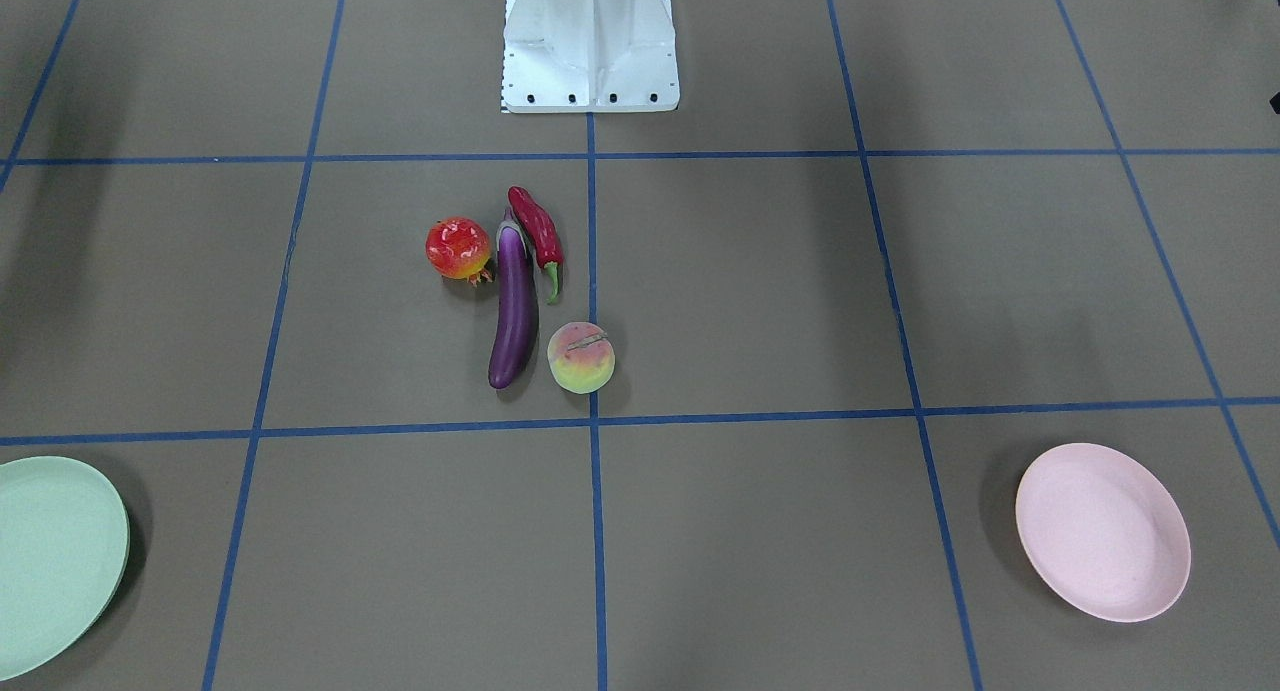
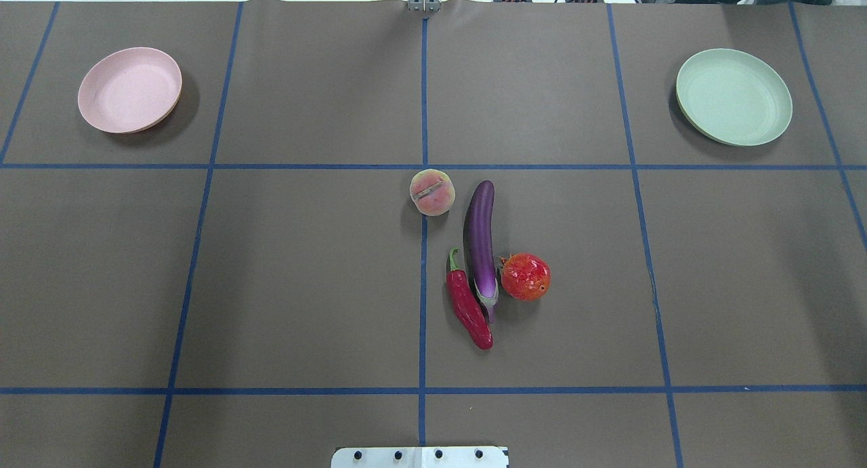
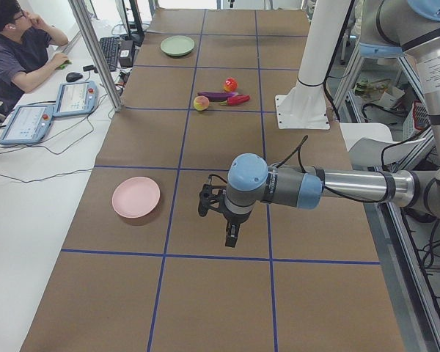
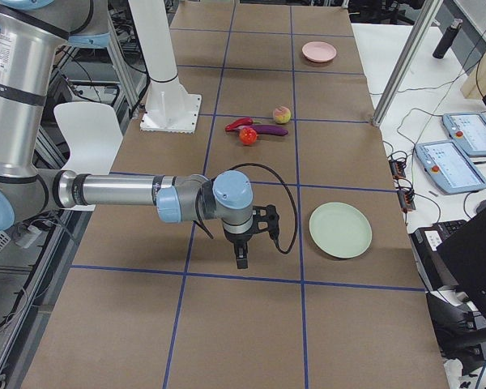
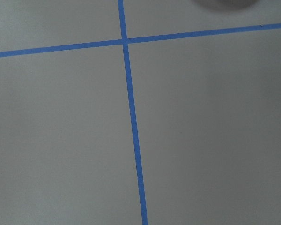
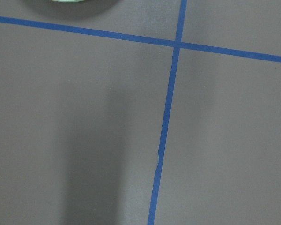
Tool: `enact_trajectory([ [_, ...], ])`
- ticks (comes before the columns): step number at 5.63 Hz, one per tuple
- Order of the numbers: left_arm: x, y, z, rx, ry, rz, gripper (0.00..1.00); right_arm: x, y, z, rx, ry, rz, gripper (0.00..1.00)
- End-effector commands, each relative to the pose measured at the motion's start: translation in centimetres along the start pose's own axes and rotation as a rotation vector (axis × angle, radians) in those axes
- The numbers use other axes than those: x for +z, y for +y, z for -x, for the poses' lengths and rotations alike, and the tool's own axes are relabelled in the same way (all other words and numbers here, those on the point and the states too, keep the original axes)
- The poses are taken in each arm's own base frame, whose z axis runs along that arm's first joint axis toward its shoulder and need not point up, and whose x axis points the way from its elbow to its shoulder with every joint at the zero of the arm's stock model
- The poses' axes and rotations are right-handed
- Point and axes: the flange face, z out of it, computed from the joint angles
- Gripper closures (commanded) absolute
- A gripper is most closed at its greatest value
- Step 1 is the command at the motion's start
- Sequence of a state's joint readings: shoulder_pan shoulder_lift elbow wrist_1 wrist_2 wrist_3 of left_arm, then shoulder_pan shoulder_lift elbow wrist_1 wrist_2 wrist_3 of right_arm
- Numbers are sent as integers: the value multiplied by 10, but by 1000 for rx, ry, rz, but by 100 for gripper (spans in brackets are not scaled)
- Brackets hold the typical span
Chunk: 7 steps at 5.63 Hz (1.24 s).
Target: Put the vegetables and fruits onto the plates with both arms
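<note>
The purple eggplant lies mid-table, with the red chili pepper alongside it and the pomegranate on its other side. The peach sits near the eggplant's far tip. The pink plate is far left and the mint green plate far right; both are empty. My left gripper hangs above the mat near the pink plate. My right gripper hangs near the green plate. I cannot tell whether either is open or shut. Both are far from the produce.
The white pedestal base stands behind the produce. Blue tape lines divide the brown mat. An operator sits beside the table with teach pendants. Both wrist views show mat and tape, with a dark rounded patch at the top of the left one and the green plate's edge at the top of the right one.
</note>
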<state>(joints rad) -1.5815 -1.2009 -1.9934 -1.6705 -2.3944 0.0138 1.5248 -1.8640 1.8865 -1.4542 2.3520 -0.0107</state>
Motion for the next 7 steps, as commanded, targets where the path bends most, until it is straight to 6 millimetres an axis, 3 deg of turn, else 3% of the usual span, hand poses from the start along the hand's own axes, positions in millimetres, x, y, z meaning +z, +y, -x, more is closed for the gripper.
enact_trajectory([
  [1,0,0,0,14,-1,-8,0,-3,-2,4,-7,-15,-7,0],
  [3,-7,-7,-8,33,2,-27,0,-26,-15,32,-50,-48,-70,0],
  [4,-9,-9,-11,32,3,-33,0,-25,-29,58,-3,-77,-87,0],
  [6,-8,-9,-9,29,3,-31,0,-23,-59,158,151,-136,-59,0],
  [7,-7,-8,-9,28,3,-30,0,-25,-73,203,148,-165,-57,0],
])
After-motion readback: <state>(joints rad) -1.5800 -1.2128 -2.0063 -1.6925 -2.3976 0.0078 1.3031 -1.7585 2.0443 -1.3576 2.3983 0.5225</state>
